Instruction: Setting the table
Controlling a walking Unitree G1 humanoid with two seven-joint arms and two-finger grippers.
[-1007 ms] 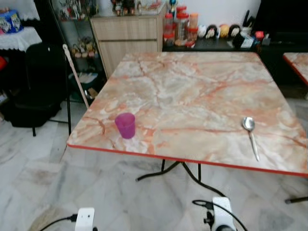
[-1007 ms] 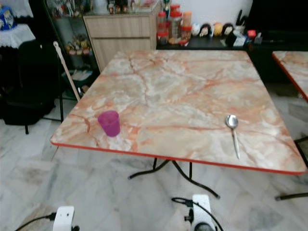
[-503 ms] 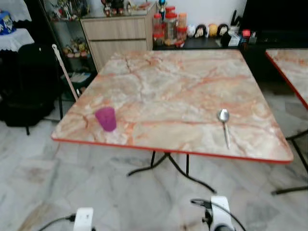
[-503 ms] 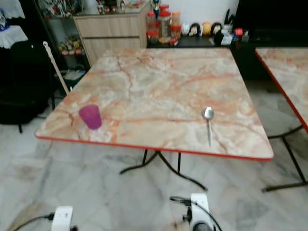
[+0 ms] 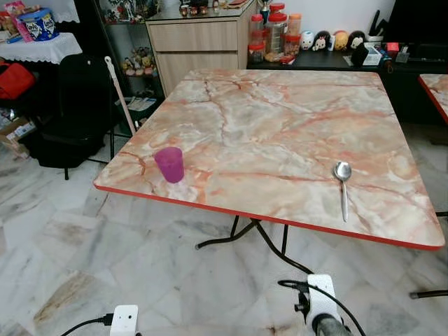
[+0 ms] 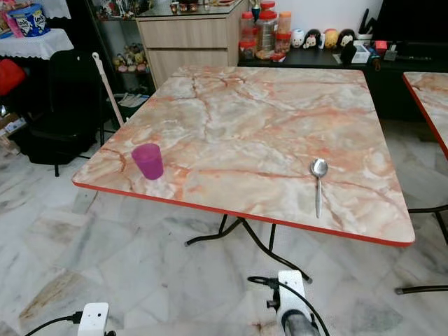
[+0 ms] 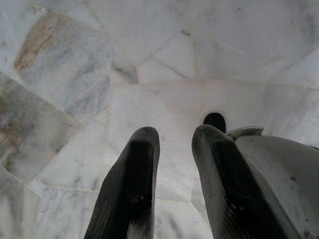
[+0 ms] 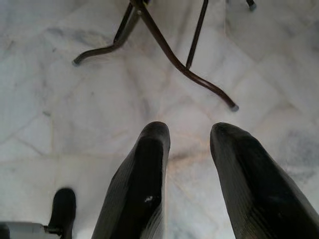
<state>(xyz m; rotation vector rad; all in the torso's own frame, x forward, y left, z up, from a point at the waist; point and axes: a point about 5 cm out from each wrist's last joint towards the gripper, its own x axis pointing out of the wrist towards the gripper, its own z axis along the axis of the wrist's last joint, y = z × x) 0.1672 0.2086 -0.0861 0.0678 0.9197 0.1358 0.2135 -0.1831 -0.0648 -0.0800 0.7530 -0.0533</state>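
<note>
Both grippers hang low over the floor with nothing in them: the left gripper (image 7: 174, 137) has its two black fingers a little apart above pale marble tiles, and the right gripper (image 8: 189, 132) has its fingers apart too, above the table's dark metal legs (image 8: 164, 50).

On the table (image 5: 280, 133) stands a cup (image 5: 169, 164), small, translucent purple, upright, near the front edge at the robot's left. A spoon (image 5: 342, 185) lies well apart from it toward the right, shiny metal, bowl pointing away and handle toward the front edge. The tabletop is square, marbled in cream and orange-pink veins, with a red rim.

Beyond it a wooden cabinet (image 5: 199, 42) stands against the far wall, with red-lidded jars (image 5: 274, 31) and small figurines (image 5: 325, 40) beside it. A black chair (image 5: 73, 112) sits off to the left, a pale stick (image 5: 119, 94) leaning near it. The corner of a second table (image 5: 435, 91) shows at the right.
</note>
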